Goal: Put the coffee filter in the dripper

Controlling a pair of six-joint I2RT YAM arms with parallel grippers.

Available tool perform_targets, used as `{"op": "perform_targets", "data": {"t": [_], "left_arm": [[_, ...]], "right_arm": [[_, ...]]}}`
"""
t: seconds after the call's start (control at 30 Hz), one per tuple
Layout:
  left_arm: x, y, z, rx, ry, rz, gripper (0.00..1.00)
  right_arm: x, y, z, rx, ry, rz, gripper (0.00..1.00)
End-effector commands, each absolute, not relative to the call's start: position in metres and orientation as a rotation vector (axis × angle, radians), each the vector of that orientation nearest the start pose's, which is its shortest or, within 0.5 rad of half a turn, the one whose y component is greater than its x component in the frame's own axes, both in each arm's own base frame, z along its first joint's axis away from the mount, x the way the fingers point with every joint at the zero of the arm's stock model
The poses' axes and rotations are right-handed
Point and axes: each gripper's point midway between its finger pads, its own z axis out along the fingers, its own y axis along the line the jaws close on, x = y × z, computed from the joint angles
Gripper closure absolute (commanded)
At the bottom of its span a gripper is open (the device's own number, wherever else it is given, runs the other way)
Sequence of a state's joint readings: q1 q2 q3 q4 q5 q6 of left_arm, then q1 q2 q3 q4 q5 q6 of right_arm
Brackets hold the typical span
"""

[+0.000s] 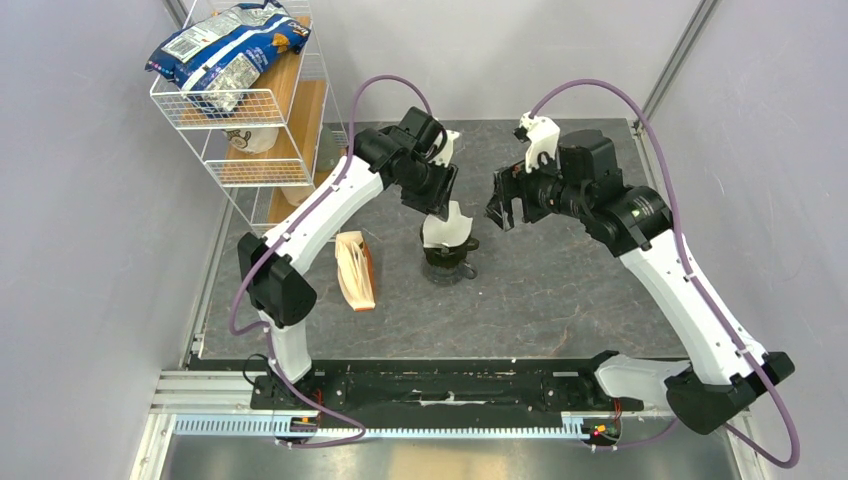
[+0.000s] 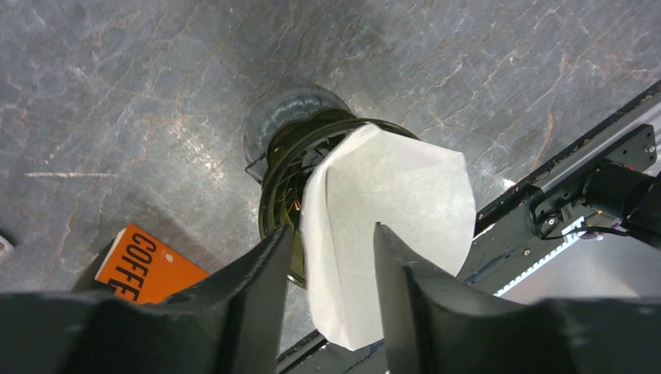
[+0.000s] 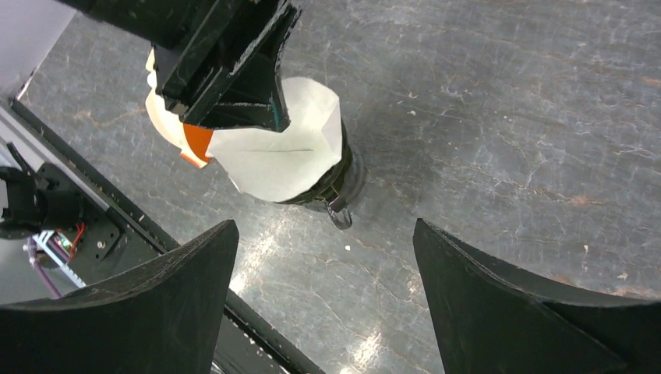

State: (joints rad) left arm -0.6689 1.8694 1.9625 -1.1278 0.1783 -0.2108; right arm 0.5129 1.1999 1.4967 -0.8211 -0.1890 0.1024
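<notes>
The white paper coffee filter (image 1: 445, 225) stands in the dark olive-green dripper (image 1: 447, 258) at the table's middle, its upper half sticking well above the rim and leaning. My left gripper (image 1: 440, 205) hovers right over it. In the left wrist view the filter (image 2: 390, 202) lies between and beyond my parted fingers (image 2: 257, 296), with the dripper (image 2: 284, 167) under it. My right gripper (image 1: 500, 210) is open and empty, a hand's width to the right. The right wrist view shows the filter (image 3: 281, 160), the dripper (image 3: 339, 183) and the left gripper (image 3: 265, 117) above them.
A tan, orange-edged filter packet (image 1: 357, 270) stands left of the dripper, and it also shows in the left wrist view (image 2: 148, 265). A white wire rack (image 1: 250, 110) with a blue coffee bag (image 1: 225, 50) stands at the back left. Grey walls close in on both sides.
</notes>
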Motion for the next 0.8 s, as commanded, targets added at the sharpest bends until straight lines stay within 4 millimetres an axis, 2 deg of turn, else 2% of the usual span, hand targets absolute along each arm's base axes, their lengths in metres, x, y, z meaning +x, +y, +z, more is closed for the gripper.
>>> {"op": "perform_targets", "data": {"t": [0.0,0.1,0.17,0.23,0.3,0.4,0.47,0.6,0.67,0.77], "left_arm": [[0.319,-0.294,0.274,0.650,2.428,-0.639,0.43],[0.322,-0.279,0.311,0.587,2.333,-0.749,0.25],[0.323,-0.266,0.329,0.558,2.276,-0.781,0.25],[0.320,-0.252,0.340,0.531,2.231,-0.784,0.25],[0.314,-0.240,0.339,0.519,2.210,-0.762,0.27],[0.302,-0.233,0.319,0.502,2.249,-0.755,0.29],[0.294,-0.234,0.306,0.499,2.263,-0.792,0.32],[0.288,-0.235,0.286,0.494,2.286,-0.814,0.37],[0.287,-0.236,0.281,0.497,2.293,-0.823,0.41],[0.288,-0.242,0.277,0.483,2.276,-0.870,0.46]], "right_arm": [[0.267,0.209,0.344,-0.703,1.997,0.627,0.10],[0.266,0.219,0.342,-0.815,1.991,0.661,0.16],[0.269,0.226,0.336,-0.857,2.009,0.688,0.22],[0.273,0.234,0.328,-0.890,2.037,0.708,0.33],[0.281,0.237,0.318,-0.895,2.087,0.698,0.37],[0.289,0.240,0.306,-0.873,2.145,0.693,0.39],[0.293,0.241,0.300,-0.843,2.175,0.692,0.44],[0.296,0.254,0.296,-0.897,2.147,0.694,0.51],[0.298,0.264,0.298,-0.916,2.124,0.706,0.59],[0.296,0.279,0.288,-0.973,2.137,0.708,0.67]]}}
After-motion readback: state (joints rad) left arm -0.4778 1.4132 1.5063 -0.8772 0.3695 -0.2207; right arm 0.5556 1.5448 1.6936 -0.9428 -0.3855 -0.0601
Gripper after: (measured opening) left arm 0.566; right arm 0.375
